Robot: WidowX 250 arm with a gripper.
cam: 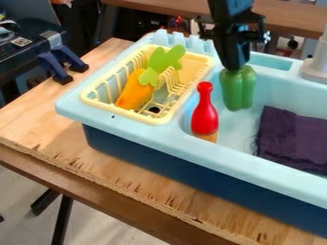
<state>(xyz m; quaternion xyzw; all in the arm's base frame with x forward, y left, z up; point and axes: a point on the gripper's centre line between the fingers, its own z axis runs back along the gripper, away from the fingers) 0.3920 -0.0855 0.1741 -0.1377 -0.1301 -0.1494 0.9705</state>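
Note:
The gripper (235, 66) hangs down at the upper right, over the left part of the light blue sink (191, 136). A green pepper (238, 90) hangs directly below it, its top between the fingers, which are closed around it. Just left of the pepper, a red bottle-shaped toy (205, 111) with an orange-tan base stands upright inside the sink's left edge. A dark purple cloth (294, 138) lies in the basin to the right. In the yellow dish rack (94, 99) lies an orange carrot (135, 90) with green leaves.
The sink unit stands on a wooden table (38, 111). A grey faucet base (315, 68) rises at the right edge. Blue clamps (62, 61) grip the table's far left side, and light blue prongs (182, 42) stand behind the rack.

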